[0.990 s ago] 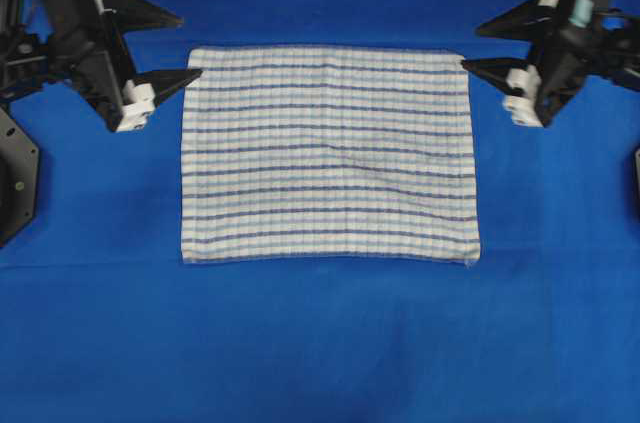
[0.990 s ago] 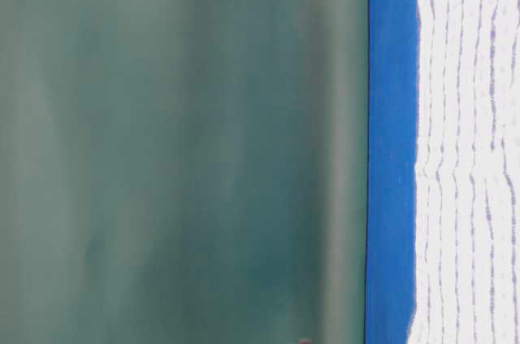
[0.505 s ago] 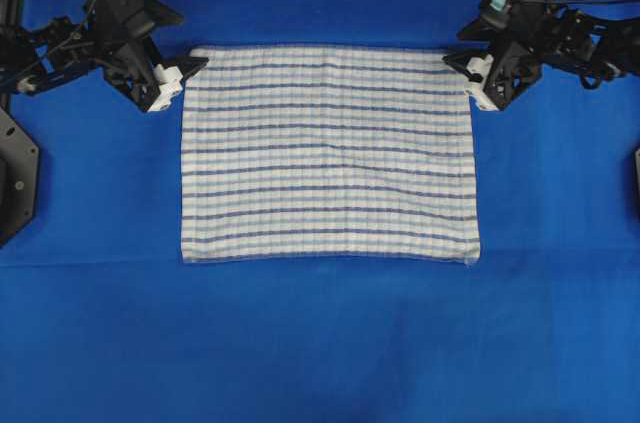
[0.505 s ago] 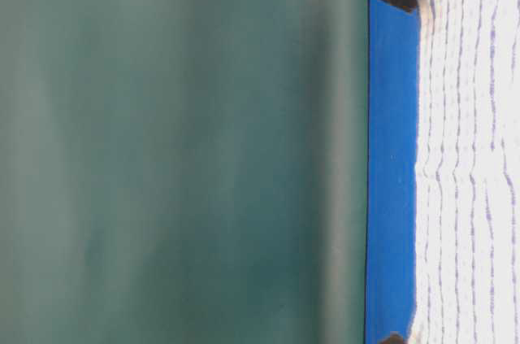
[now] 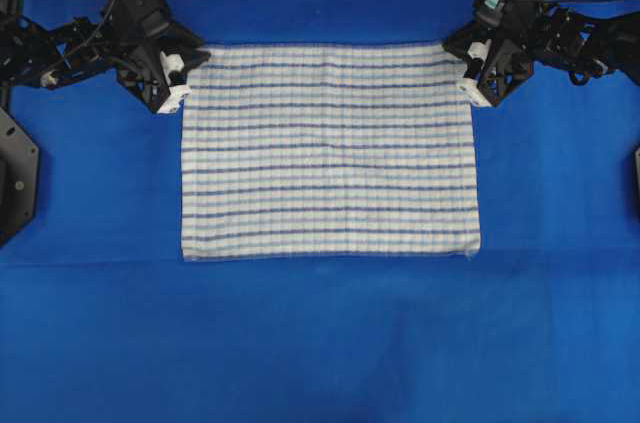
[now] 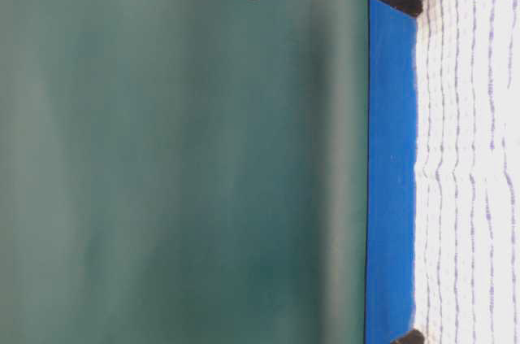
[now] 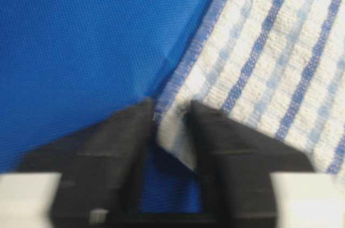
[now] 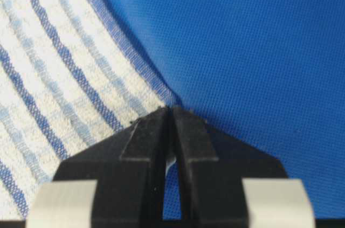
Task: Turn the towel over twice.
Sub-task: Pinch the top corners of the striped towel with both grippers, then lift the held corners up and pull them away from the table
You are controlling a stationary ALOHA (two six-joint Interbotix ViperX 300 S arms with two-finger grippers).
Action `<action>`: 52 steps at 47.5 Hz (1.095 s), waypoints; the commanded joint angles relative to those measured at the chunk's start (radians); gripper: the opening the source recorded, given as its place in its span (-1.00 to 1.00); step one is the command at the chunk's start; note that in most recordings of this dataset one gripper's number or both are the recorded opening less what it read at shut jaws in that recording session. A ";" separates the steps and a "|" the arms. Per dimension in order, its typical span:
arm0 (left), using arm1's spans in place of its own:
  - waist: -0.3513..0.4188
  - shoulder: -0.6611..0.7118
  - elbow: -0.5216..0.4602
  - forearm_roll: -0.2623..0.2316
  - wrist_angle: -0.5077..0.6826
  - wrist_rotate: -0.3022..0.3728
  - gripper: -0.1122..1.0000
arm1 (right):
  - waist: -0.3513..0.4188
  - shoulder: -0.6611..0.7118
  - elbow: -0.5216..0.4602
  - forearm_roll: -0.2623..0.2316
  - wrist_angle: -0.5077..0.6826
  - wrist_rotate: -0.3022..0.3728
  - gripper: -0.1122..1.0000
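Observation:
The towel (image 5: pixel 330 153), white with dark-blue and light-blue stripes, lies flat and spread out on the blue cloth. My left gripper (image 5: pixel 184 71) is at its far left corner. In the left wrist view that corner (image 7: pixel 172 125) is bunched up between the black fingers (image 7: pixel 124 142), with my left gripper (image 7: pixel 171 110) shut on it. My right gripper (image 5: pixel 466 69) is at the far right corner. In the right wrist view its jaws (image 8: pixel 171 112) are pressed together on a sliver of the towel (image 8: pixel 54 66). The table-level view shows the right gripper (image 6: pixel 410 9) and the left gripper (image 6: pixel 410 336) at the two ends of the towel's far edge (image 6: pixel 471 157).
A plain blue cloth (image 5: pixel 320 343) covers the table all round the towel. Black arm mounts stand at the left edge (image 5: pixel 15 173) and the right edge (image 5: pixel 636 178). A green wall (image 6: pixel 179 157) lies behind the table.
Both grippers came in and down from beside the towel onto its far corners and went from wide open to shut. The far corners are now pinched in the grippers.

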 commanded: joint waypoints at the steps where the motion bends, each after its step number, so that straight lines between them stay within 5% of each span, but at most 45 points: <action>1: 0.005 -0.011 -0.005 -0.003 0.009 -0.003 -0.62 | -0.006 -0.011 -0.002 -0.002 0.000 0.000 -0.72; 17: 0.005 -0.044 -0.014 -0.005 0.012 -0.005 -0.73 | -0.006 -0.035 0.002 0.008 0.000 0.012 -0.72; 52: 0.066 -0.370 -0.106 -0.003 0.074 0.018 -0.73 | -0.109 -0.308 -0.072 -0.002 0.091 -0.021 -0.72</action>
